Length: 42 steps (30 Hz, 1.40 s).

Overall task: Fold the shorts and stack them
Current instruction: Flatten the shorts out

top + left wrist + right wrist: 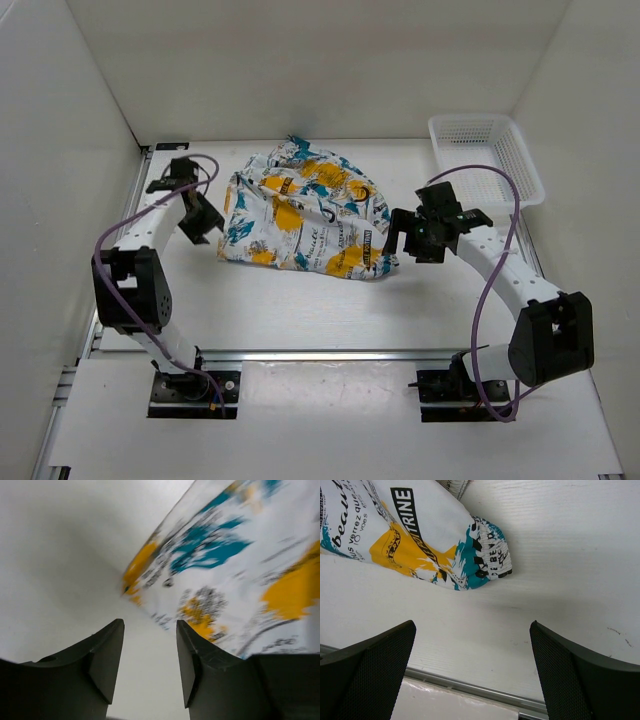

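Observation:
The shorts (305,210), white with yellow-orange, teal and black print, lie crumpled in the middle of the table. My left gripper (203,222) is open and empty just left of the shorts. In the left wrist view the printed fabric (235,565) lies ahead and to the right of the gripper (149,662), blurred. My right gripper (412,238) is open and empty just right of the shorts' near right corner. In the right wrist view that corner (420,540) lies ahead to the left, and the gripper (472,672) hangs over bare table.
A white plastic mesh basket (485,156) stands at the back right. White walls close the table on the left, back and right. A metal rail (330,354) runs along the near edge of the table.

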### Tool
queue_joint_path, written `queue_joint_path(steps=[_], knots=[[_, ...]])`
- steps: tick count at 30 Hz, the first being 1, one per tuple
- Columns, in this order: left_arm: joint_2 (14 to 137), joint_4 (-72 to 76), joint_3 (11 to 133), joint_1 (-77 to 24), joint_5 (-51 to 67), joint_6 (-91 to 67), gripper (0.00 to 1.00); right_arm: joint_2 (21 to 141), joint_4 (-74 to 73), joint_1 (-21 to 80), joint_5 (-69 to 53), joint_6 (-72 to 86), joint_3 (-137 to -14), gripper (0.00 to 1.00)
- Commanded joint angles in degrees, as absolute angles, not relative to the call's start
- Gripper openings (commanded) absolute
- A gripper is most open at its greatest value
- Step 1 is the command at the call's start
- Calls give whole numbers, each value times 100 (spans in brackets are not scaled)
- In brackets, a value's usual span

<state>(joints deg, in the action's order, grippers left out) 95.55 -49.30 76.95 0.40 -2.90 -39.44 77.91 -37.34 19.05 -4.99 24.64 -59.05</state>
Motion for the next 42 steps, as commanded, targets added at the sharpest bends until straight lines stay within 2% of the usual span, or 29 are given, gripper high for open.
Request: queue_joint_path(steps=[1,3,4,13,18,25,27,29,33,34,35,38,40,42], knots=[[9431,-4905,6936,-9,-114,-4298,57,7585,-3639,1916,-563,2435,-5819,99],[9431,-4826,6620,-9,25,-4298,57,7585,-3639,1916,-615,2435,-5818,99],[9431,-4747,6549,-9,26,-4298,63,7585,-3639,1916,-615,2435,-5818,99],[9826,-4526,6617,-114,-316,-4351,61,7585,-3586,1916,-668,2435,-5818,99],[10221,-4359,6820,-229,-421,-4351,48,7533,-3586,1916,-668,2435,-5818,99],[10547,-4307,7005,-343,-483,-4421,47,7532,-3586,1916,-668,2435,-5818,99],[10424,-4307,7005,-343,-579,-4421,49,7532,-3586,1916,-668,2435,-5818,99],[10346,-4307,6935,-343,-737,-4421,57,7532,-3586,1916,-668,2435,-5818,99],[10283,-4307,6873,-343,-896,-4360,58,7532,-3586,1916,-668,2435,-5818,99],[10283,-4307,6873,-343,-896,-4359,56,7532,-3586,1916,-720,2435,-5818,99],[10196,-4246,6873,-343,-896,-4359,46,7532,-3586,1916,-721,2435,-5818,99],[10038,-4245,6873,-343,-949,-4298,34,7532,-3586,1916,-721,2435,-5766,99],[9766,-4306,6812,-343,-880,-4429,33,7479,-3586,1916,-721,2435,-5766,99],[9564,-4307,6742,-343,-827,-4482,38,7479,-3586,1916,-721,2435,-5713,99]])
